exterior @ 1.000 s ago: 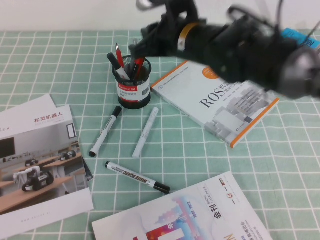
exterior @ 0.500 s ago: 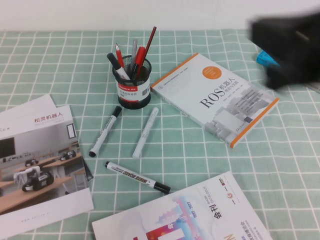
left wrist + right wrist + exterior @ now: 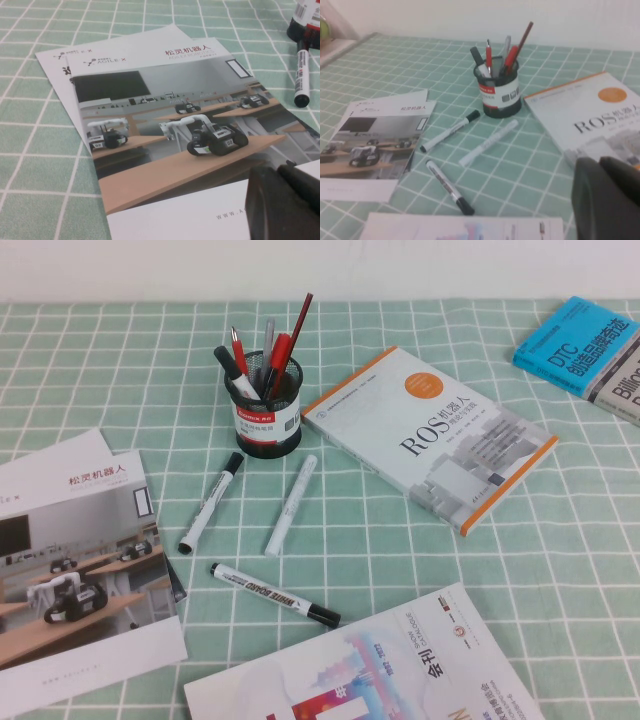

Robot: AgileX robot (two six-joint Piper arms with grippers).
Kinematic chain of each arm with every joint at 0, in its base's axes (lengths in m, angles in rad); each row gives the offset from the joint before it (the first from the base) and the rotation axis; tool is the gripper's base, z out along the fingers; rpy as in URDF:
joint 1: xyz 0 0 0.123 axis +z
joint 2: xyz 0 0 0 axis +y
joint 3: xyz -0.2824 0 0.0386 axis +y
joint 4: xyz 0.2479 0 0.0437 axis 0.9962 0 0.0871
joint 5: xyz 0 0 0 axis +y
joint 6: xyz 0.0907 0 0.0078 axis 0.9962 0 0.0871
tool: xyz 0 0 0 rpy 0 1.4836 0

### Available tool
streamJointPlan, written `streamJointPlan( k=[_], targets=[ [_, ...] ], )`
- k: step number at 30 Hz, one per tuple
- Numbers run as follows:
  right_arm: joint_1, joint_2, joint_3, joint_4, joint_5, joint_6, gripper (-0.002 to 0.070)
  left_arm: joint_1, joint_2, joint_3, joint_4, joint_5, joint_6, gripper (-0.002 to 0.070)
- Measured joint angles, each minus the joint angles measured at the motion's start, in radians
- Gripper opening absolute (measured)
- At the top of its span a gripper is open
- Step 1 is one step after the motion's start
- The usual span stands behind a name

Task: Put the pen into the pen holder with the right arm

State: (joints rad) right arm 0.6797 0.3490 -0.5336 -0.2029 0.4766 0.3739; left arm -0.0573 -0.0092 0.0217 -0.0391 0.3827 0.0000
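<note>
Pens standing in the mesh holder, both arms out of the overhead view.

Nearest the robot lies a colourful magazine (image 3: 400,670), and to the left an AgileX brochure (image 3: 80,570), over which the left gripper (image 3: 285,205) hangs; its fingers are shut on nothing. Three markers lie loose on the green checked cloth (image 3: 560,570): a black-capped whiteboard marker (image 3: 275,594), a second black-capped one (image 3: 211,502) and a white one (image 3: 291,504). Beyond them stands the black mesh pen holder (image 3: 266,410), a red pen (image 3: 292,335) leaning in it among others. The ROS book (image 3: 430,435) lies beside it, and a blue DTC book (image 3: 578,343) is farthest right. The right gripper (image 3: 610,200) hovers near the ROS book; its fingers are shut, also on nothing.
</note>
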Motion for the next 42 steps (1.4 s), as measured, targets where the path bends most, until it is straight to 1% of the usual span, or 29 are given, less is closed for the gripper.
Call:
streamJointPlan(
  k=[4,11,12,13,14,18,20,22,24,28,32,40,42],
  targets=[
    [0.000,-0.061,0.064,-0.045,0.006,0.012,-0.0018,0.000,0.000,0.000,0.000,0.000,0.000,-0.0004],
    [-0.002,-0.065,0.190,-0.189,-0.020,0.022,-0.0018,0.000,0.000,0.000,0.000,0.000,0.000,-0.0004],
    [-0.018,-0.065,0.214,-0.206,-0.035,0.026,-0.0018,0.000,0.000,0.000,0.000,0.000,0.000,-0.0004],
    [-0.046,-0.069,0.240,-0.213,-0.068,0.031,-0.0019,0.000,0.000,0.000,0.000,0.000,0.000,-0.0004],
    [-0.103,-0.074,0.262,-0.220,-0.114,0.036,-0.0019,0.000,0.000,0.000,0.000,0.000,0.000,-0.0004],
    [-0.407,-0.129,0.390,-0.226,-0.336,0.044,-0.0018,0.000,0.000,0.000,0.000,0.000,0.000,-0.0004],
    [-0.534,-0.183,0.452,-0.226,-0.425,0.046,-0.0018,0.000,0.000,0.000,0.000,0.000,0.000,-0.0004],
    [-0.601,-0.236,0.502,-0.226,-0.488,0.053,-0.0018,0.000,0.000,0.000,0.000,0.000,0.000,-0.0004],
    [-0.619,-0.275,0.536,-0.226,-0.507,0.068,-0.0018,0.000,0.000,0.000,0.000,0.000,0.000,-0.0004],
    [-0.622,-0.349,0.557,-0.189,-0.477,0.072,-0.0019,0.000,0.000,0.000,0.000,0.000,0.000,-0.0004],
    [-0.622,-0.357,0.558,-0.163,-0.432,0.072,-0.0019,0.000,0.000,0.000,0.000,0.000,0.000,-0.0004],
    [-0.622,-0.357,0.561,-0.150,-0.424,0.072,-0.0019,0.000,0.000,0.000,0.000,0.000,0.000,-0.0004],
    [-0.622,-0.357,0.561,-0.101,-0.396,0.025,-0.0019,0.000,0.000,0.000,0.000,0.000,0.000,-0.0004]
  ],
)
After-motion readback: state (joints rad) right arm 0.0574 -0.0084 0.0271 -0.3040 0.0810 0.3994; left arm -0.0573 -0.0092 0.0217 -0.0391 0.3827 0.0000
